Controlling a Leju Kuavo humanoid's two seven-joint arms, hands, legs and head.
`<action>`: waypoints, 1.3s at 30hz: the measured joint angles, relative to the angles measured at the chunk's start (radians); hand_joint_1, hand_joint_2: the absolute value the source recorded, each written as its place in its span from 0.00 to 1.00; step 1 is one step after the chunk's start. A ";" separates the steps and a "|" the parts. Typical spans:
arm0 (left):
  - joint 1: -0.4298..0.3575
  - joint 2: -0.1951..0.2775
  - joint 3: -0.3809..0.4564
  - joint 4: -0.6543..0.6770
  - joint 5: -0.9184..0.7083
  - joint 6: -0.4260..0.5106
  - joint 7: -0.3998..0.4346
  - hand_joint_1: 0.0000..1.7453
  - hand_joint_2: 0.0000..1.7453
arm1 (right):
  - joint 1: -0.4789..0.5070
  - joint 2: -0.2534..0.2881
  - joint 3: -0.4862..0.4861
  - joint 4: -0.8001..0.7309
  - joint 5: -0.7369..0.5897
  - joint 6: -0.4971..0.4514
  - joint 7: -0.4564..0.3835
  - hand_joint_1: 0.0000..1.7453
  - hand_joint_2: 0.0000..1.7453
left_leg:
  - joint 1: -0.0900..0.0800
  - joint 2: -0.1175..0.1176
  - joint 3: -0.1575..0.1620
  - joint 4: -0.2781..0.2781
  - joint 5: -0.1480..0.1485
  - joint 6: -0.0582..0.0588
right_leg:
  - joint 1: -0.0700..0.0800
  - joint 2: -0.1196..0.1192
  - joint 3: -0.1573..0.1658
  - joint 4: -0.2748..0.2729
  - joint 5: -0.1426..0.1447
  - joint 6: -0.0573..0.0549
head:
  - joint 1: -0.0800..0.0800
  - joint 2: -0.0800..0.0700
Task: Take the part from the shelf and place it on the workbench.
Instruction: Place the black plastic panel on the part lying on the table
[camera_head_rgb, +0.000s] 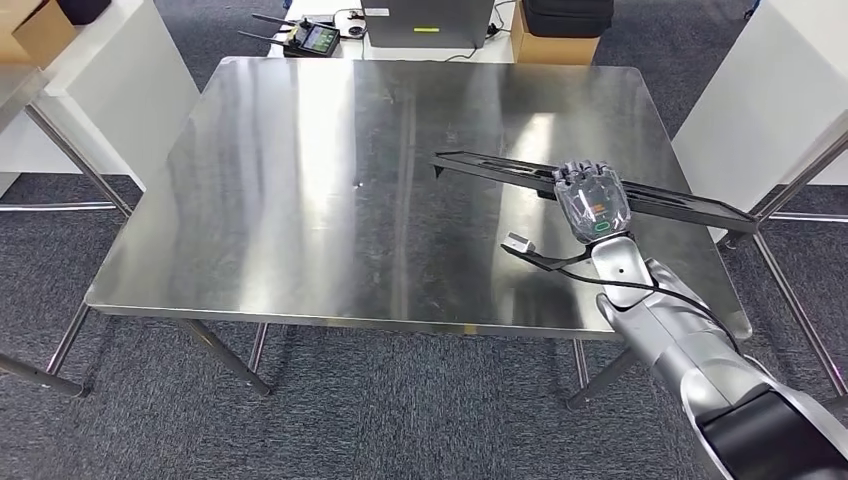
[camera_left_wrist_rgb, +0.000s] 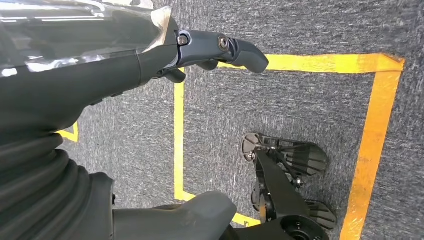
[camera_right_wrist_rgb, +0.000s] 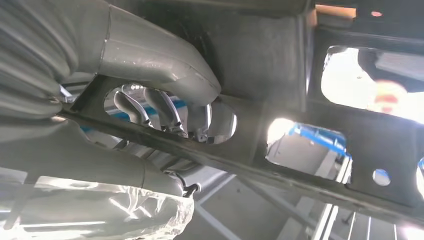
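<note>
The right robot hand (camera_head_rgb: 593, 203) grips the part (camera_head_rgb: 500, 168), a long flat black bracket with cut-out windows, near its middle, fingers wrapped over its near edge. In the right wrist view the thumb (camera_right_wrist_rgb: 165, 65) lies across one face of the bracket (camera_right_wrist_rgb: 300, 115) and the fingers show through an opening from the other side. The part hangs over the right half of the steel worktop (camera_head_rgb: 300, 180), running from the centre out past the right edge; I cannot tell whether it already touches the surface or sits just above it.

The left robot hand (camera_left_wrist_rgb: 210, 52) hangs down over the carpet beside a yellow floor line (camera_left_wrist_rgb: 179, 140), holding nothing, fingers loosely apart.

To set the part down well, I would bring it further left so its whole length lies over the steel, lower it level so both ends land together, and loosen the grip only once it rests flat. Let go with the right end overhanging and it could tip off.
</note>
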 joint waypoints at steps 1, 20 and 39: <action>0.000 0.001 0.000 0.000 0.000 0.002 0.000 0.00 1.00 | 0.001 -0.001 -0.002 0.002 0.000 0.000 -0.005 1.00 1.00 | 0.002 0.001 -0.001 0.004 -0.006 -0.005 | -0.002 0.001 0.003 -0.001 -0.002 -0.006 | -0.001 0.000; -0.008 0.005 0.015 0.000 0.024 0.053 -0.071 0.00 1.00 | -0.014 0.116 0.035 0.200 0.000 -0.004 0.064 1.00 1.00 | -0.007 0.002 -0.062 0.001 0.061 -0.006 | 0.013 0.010 0.049 -0.002 -0.045 -0.019 | -0.002 0.000; -0.008 0.005 0.043 0.000 0.017 0.026 0.021 0.00 0.00 | 0.018 0.179 0.059 0.239 -0.038 -0.003 0.070 0.00 0.00 | -0.016 0.001 -0.062 0.002 0.063 0.007 | 0.007 0.010 0.051 -0.007 -0.042 -0.003 | -0.002 0.000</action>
